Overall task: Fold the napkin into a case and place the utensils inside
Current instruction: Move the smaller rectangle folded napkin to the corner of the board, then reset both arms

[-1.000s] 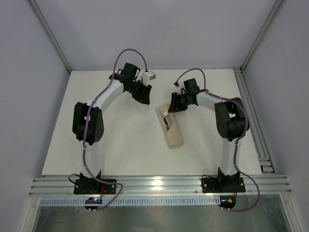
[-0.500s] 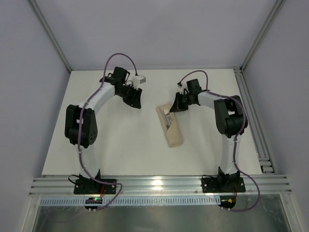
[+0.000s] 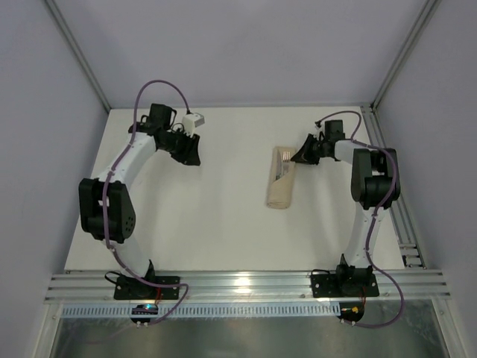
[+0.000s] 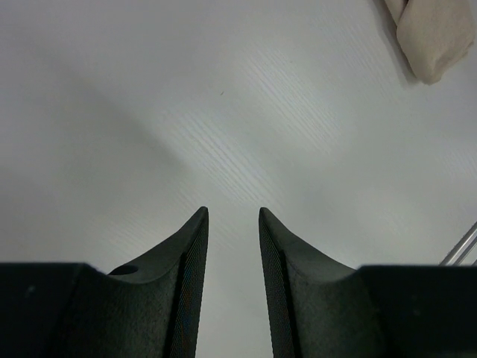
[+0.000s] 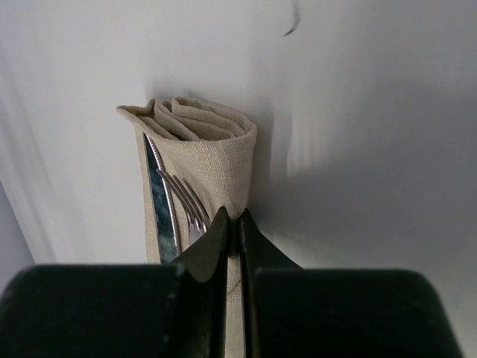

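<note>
The napkin, folded into a narrow beige case [image 3: 282, 179], lies right of the table's middle. The utensils' silver ends stick out of its far end [image 3: 285, 158]. In the right wrist view the fork tines [image 5: 186, 203] and the knife blade [image 5: 159, 200] lie in the case's [image 5: 212, 145] open mouth; their handles are hidden inside. My right gripper [image 3: 301, 156] [image 5: 233, 218] is shut on the case's right edge near that mouth. My left gripper [image 3: 193, 159] [image 4: 232, 216] is open and empty over bare table at the far left. The case's closed end shows in the left wrist view [image 4: 432, 37].
The white table [image 3: 194, 224] is bordered by an aluminium rail on the right [image 3: 389, 171] and another along the front [image 3: 238, 283]. Grey walls enclose the left, back and right. A bit of rail shows in the left wrist view [image 4: 462, 246].
My right gripper has pulled the case to the right and turned it, its mouth now further right. My left arm has swung away to the left.
</note>
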Controlling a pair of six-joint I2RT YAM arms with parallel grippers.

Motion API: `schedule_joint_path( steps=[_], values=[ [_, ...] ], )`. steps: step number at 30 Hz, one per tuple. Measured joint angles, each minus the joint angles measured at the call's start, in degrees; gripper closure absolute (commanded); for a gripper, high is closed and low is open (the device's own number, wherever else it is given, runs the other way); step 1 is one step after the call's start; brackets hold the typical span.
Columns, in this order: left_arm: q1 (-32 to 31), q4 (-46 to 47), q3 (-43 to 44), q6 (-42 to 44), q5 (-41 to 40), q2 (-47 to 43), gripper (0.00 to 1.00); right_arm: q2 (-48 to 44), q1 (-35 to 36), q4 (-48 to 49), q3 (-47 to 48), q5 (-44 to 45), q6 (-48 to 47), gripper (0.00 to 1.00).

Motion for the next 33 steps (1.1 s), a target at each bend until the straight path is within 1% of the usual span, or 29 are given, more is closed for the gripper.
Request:
schedule_joint_path(
  steps=[6,12,18,24,25,26,28,29,31,32,33],
  values=[
    [2.0,-0.1,-1.0,1.1,0.0,-1.7,0.65,0.0,-5.6,2.0,-0.9,-0.1,3.9,0.96],
    [3.2,-1.0,-1.2,2.3,0.0,-3.9,0.65,0.0,-10.9,1.9,-0.9,0.5,5.8,0.97],
    [4.1,-1.3,-1.2,2.5,0.0,-4.3,0.65,1.0,-17.2,1.6,1.7,1.7,7.1,0.96],
    [4.4,-1.4,-1.2,2.8,-0.3,-4.3,0.64,3.0,-21.8,1.7,3.8,1.9,8.5,0.96],
    [4.5,-1.4,-1.2,2.9,-0.3,-4.3,0.64,3.3,-22.2,1.7,4.2,1.8,8.7,0.93],
    [4.5,-1.5,-1.2,3.0,-0.3,-4.3,0.64,3.7,-22.7,1.7,4.9,1.8,8.8,0.83],
    [4.6,-1.7,-1.2,3.3,-0.3,-4.3,0.64,4.5,-23.4,1.4,6.2,1.6,9.1,0.7],
    [4.7,-1.8,-1.2,3.4,-0.3,-4.3,0.64,4.8,-23.7,1.4,6.7,1.3,9.1,0.57],
    [4.7,-2.2,-1.2,3.6,-0.3,-4.3,0.61,4.8,-24.2,1.4,7.3,0.8,8.9,0.47],
    [4.7,-2.4,-1.2,3.7,-0.5,-4.4,0.61,4.5,-24.3,1.4,7.4,0.9,8.4,0.38],
    [4.7,-2.5,-1.2,3.8,-0.6,-4.5,0.6,4.1,-24.4,1.4,7.4,1.0,8.4,0.26]
  ],
)
